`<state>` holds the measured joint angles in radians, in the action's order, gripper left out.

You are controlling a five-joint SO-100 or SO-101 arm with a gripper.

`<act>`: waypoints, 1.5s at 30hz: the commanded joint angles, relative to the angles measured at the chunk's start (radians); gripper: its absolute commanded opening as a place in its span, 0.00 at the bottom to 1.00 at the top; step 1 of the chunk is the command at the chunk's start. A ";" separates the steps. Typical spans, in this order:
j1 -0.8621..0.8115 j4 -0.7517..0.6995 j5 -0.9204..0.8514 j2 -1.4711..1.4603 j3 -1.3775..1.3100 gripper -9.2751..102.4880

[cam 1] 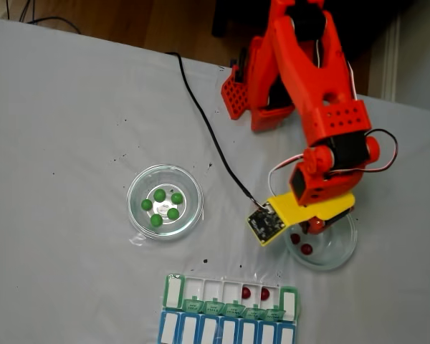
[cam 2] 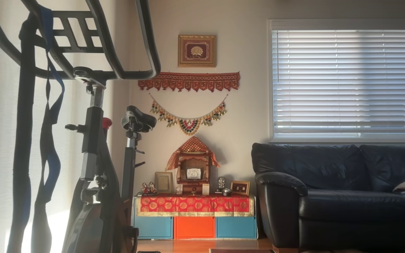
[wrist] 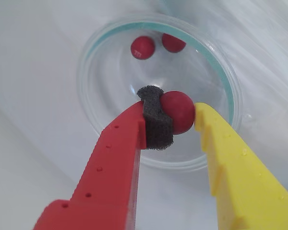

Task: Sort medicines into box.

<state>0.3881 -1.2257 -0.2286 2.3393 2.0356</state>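
- One grey worktop [cam 1: 72, 115] carries everything in the fixed view: the orange arm [cam 1: 308, 79] reaches down over the clear dish [cam 1: 342, 252] at the right, and a second glass dish [cam 1: 192, 188] sits well apart to the left.
- Along the bottom edge lies the box [cam 1: 173, 289], its green-and-white row open, with a blue-and-white row [cam 1: 169, 328] touching it below.
- Two red balls [cam 1: 246, 292] already sit in compartments toward the right end of that row; the compartments left of them look empty.
- Five green balls [cam 1: 160, 195] wait in the left dish, untouched.
- Over to the wrist view: the pincer [wrist: 178, 115] is closed down on a red ball [wrist: 178, 111], foam pad [wrist: 154, 122] on the red finger [wrist: 113, 163] at one side, yellow finger [wrist: 230, 167] at the other.
- That grip looks off-centre to me, the ball sitting at the very tips, so a slow, straight lift is the safe call; any jerk could pop it loose.
- Two more red balls [wrist: 143, 47] lie at the far side of the same dish, clear of the fingers.
- For a clean finish, I'd say raise it above the dish rim first, swing to the row, hover low over a compartment, then part the fingers just slightly so the ball drops without bouncing out.
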 commanded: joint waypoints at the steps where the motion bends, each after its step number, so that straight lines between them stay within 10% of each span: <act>1: -0.061 0.002 -0.008 0.023 -0.120 0.09; 22: -0.394 0.103 0.078 -0.376 -0.405 0.09; 45: -0.382 0.179 0.063 -0.560 -0.506 0.09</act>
<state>-0.0123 -1.0569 -0.1718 1.7671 1.6398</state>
